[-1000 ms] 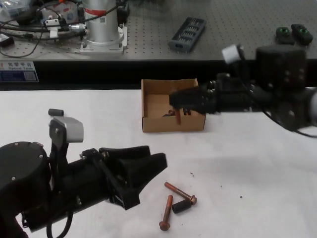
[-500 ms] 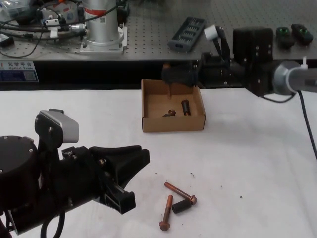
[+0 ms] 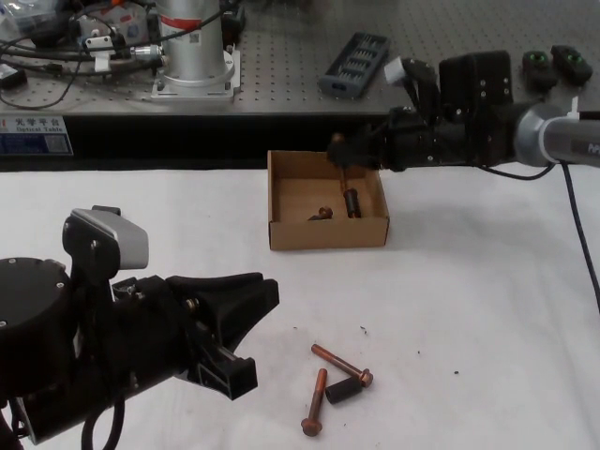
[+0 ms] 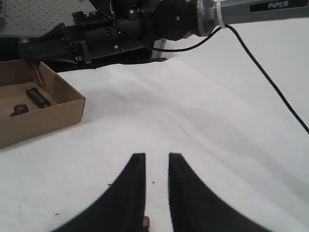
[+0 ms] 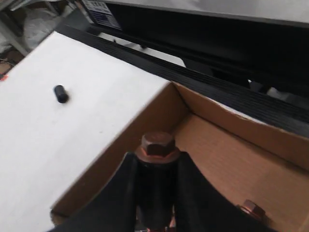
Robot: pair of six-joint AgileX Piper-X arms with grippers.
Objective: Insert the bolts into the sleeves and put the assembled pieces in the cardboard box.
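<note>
Ok, status. R tool (image 5: 157, 166) is pinching an assembled piece (image 5: 156, 146): black sleeve w/ copper bolt through it, hex head sticking out past the fingertips. In the high view the R tool (image 3: 345, 150) hangs over the cardboard box (image 3: 328, 232) at the box's 1 o'clock corner, by the far wall. The piece is roughly upright. Can't tell if its lower end touches the box.

Inside the box there's a sleeved bolt (image 3: 352, 202) lying on the 3 o'clock side. A second piece (image 3: 322, 214) w/ copper head sits just beside it toward 9 o'clock.

L tool (image 4: 155, 158) is well above the white counter (image 3: 469, 309), fingers apart w/ a narrow gap, nothing between them. In the high view the L tool (image 3: 255, 333) is at 9 o'clock of the loose parts: bare bolt (image 3: 339, 364), second bare bolt (image 3: 315, 405), and short black sleeve (image 3: 343, 390) between them, touching or nearly. That group is at 6 o'clock from the box, well apart from it.

Lone black sleeve (image 5: 60, 93) also lies on the counter, well apart from the box.
</note>
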